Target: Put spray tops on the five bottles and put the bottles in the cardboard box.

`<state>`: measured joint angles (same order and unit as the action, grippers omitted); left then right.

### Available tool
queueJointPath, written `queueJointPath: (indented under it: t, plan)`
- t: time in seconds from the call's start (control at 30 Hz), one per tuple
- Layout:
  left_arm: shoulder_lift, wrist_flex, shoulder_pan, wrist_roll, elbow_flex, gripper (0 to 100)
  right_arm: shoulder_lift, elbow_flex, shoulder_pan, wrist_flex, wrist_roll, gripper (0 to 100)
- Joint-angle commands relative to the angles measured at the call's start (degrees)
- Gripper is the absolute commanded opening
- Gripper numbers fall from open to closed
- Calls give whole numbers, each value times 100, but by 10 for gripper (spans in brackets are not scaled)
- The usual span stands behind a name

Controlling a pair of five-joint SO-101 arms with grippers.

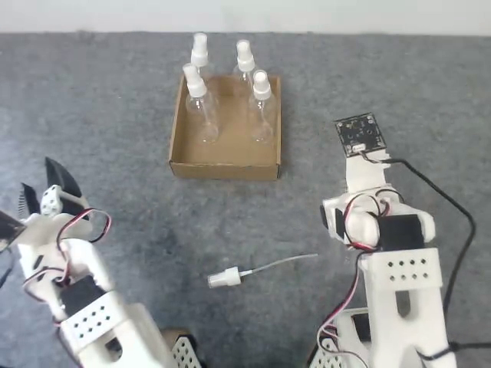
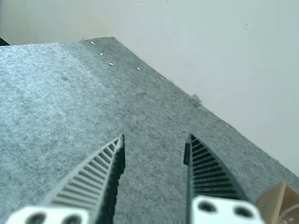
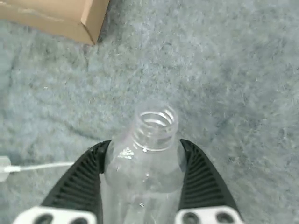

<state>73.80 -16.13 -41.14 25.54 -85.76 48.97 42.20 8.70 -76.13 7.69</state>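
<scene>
Clamped in right jaws: uncapped fifth bottle (image 3: 150,154), near cardboard box (image 1: 224,164) with four capped bottles (image 1: 201,107) in it. Left jaws apart, empty, well off to the side. Loose spray top (image 1: 225,279) flat on table (image 1: 115,115). Likely trouble: bending its thin tube on pickup, missing the narrow neck, squeezing bottle askew.

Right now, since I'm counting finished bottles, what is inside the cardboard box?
Four clear bottles with white spray tops stand in the cardboard box. Its near wall hides some floor.
</scene>
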Motion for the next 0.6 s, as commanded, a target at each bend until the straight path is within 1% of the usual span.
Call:
queueJointPath:
  t: [0.0, 0.1, 0.2, 0.3, 0.5, 0.57]
  plan:
    - [79, 158, 53, -220, 110, 196, 251, 334, -84, 637, -246, 7]
    - [79, 149, 158, -316, 110, 196, 251, 571, -84, 884, -404, 7]
    - [79, -70, 185, -316, 189, 196, 251, 607, -84, 892, -492, 7]
    - [79, -466, 308, -492, 382, 196, 251, 607, -119, 892, -492, 7]
    - [79, -1196, 615, -651, 760, 196, 251, 677, -690, 989, -501, 7]
    - [79, -1521, 738, -809, 954, 196, 251, 738, -760, 998, -501, 7]
